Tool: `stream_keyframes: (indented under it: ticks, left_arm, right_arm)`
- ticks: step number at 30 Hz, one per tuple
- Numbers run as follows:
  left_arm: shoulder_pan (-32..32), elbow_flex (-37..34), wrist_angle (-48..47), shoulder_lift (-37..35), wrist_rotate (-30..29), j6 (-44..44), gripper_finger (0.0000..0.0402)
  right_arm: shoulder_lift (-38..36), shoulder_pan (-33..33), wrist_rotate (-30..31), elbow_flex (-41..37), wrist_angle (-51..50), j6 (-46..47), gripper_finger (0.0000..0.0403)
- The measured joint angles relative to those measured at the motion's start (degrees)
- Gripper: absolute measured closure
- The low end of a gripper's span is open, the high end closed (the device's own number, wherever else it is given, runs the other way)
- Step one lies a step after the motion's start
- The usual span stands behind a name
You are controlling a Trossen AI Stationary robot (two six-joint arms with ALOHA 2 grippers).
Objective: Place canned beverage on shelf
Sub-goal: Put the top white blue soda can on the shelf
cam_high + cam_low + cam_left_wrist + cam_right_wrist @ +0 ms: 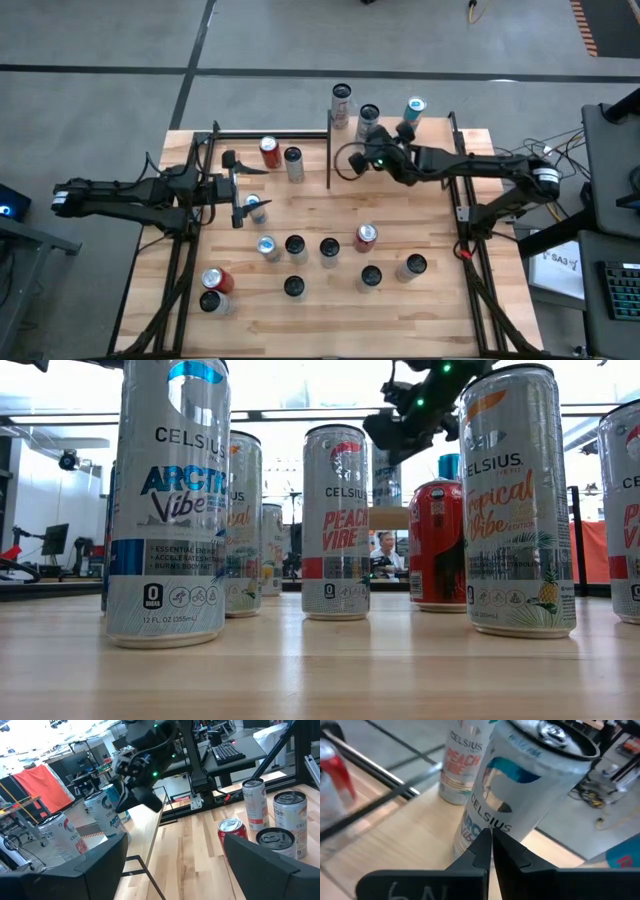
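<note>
From above, the light-wood plank desk (400, 310) carries about a dozen slim aluminium cans; at its far edge the small pale-wood shelf with thin black posts (435, 135) holds three cans, among them a silver Arctic Vibe can with a black top (368, 122) and a silver Peach Vibe can (342, 104). The right gripper (372, 158) sits just in front of the Arctic Vibe can, whether touching it is unclear; the left gripper (238, 188) waits over the desk's left half, fingers spread wide beside a blue-topped can (256, 208). At desk height, near cans fill the picture and hide most of the shelf; the right gripper (405, 420) hangs dark above them, its fingertips in view. The left wrist view looks between its own parted fingers (260, 865) toward the right gripper (142, 795), which partly masks the shelf cans. The right wrist view shows its fingers (479, 851) pressed together, holding nothing, with the Arctic Vibe can (520, 790) upright just beyond, its base hidden.
</note>
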Motion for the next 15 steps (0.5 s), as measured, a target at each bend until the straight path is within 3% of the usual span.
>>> stream_keyframes:
  ticks: [15]
  left_arm:
    - [0.0, 0.0, -0.2, 0.0, 0.0, 0.2, 0.0088]
  right_arm:
    - [2.8, -5.2, -1.4, 3.7, -2.8, -10.6, 0.0394]
